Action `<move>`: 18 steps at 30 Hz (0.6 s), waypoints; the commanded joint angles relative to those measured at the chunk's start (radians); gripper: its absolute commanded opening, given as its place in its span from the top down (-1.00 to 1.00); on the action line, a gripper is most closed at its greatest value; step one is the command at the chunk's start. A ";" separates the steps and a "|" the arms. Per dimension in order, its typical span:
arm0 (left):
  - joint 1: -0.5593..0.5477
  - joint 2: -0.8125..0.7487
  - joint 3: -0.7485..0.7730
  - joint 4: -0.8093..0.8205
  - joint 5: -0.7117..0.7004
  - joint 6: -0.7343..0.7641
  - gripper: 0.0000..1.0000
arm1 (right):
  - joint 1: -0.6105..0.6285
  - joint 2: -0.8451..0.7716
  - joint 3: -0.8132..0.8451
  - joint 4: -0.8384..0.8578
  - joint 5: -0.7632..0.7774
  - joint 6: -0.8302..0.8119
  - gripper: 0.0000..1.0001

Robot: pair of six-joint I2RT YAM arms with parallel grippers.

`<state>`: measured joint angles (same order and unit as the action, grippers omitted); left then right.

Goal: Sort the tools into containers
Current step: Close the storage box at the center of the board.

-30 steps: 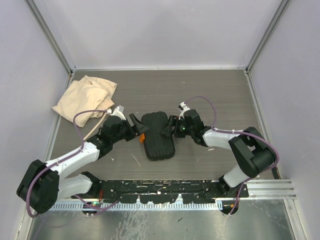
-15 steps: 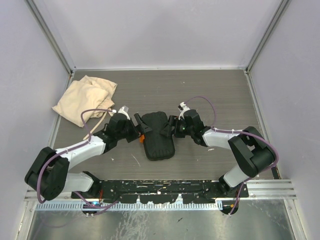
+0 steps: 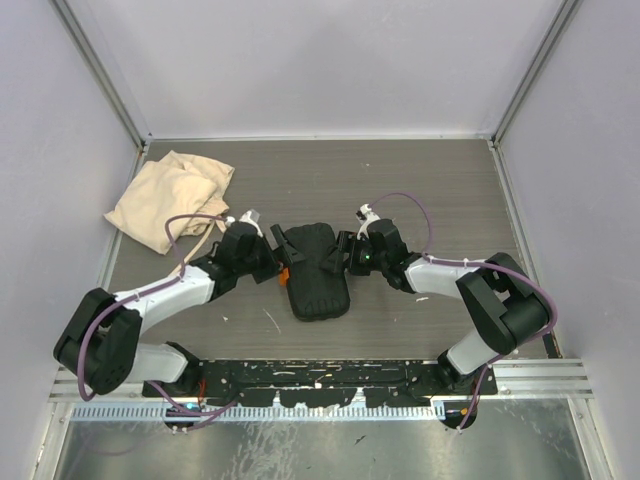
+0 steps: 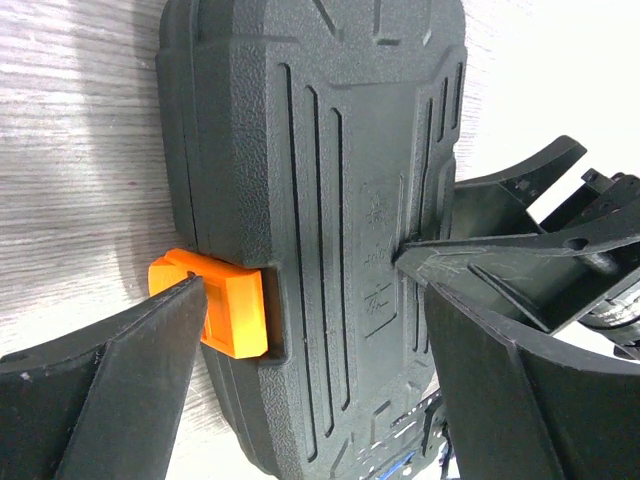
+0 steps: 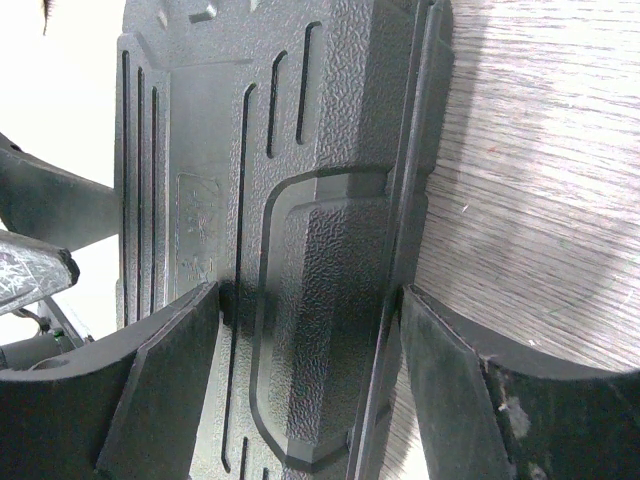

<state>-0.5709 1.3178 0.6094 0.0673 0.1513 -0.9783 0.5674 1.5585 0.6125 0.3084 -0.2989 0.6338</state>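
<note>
Case, black and closed, lies flat on the tabletop between both grippers. Left gripper is wide open, with the orange latch just beside one finger. Right gripper stands wide across the case's edge; whether it clamps I cannot tell.

Closed case: contents unseen.

You have a grey wood-grain tabletop, pale walls on three sides, and a black slotted rail along its near edge.
</note>
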 commanded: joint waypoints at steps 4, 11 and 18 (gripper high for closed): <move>-0.024 0.013 0.052 -0.096 -0.030 0.023 -0.82 | 0.023 0.084 -0.054 -0.258 0.063 -0.079 -0.47; -0.034 0.064 0.063 -0.099 -0.022 0.014 -0.82 | 0.023 0.078 -0.056 -0.265 0.065 -0.081 -0.47; -0.037 0.073 0.062 -0.099 -0.034 0.014 -0.83 | 0.023 0.080 -0.058 -0.265 0.066 -0.081 -0.47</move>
<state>-0.6006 1.3830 0.6376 -0.0410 0.1253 -0.9752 0.5674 1.5585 0.6125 0.3084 -0.2989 0.6338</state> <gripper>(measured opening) 0.915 0.742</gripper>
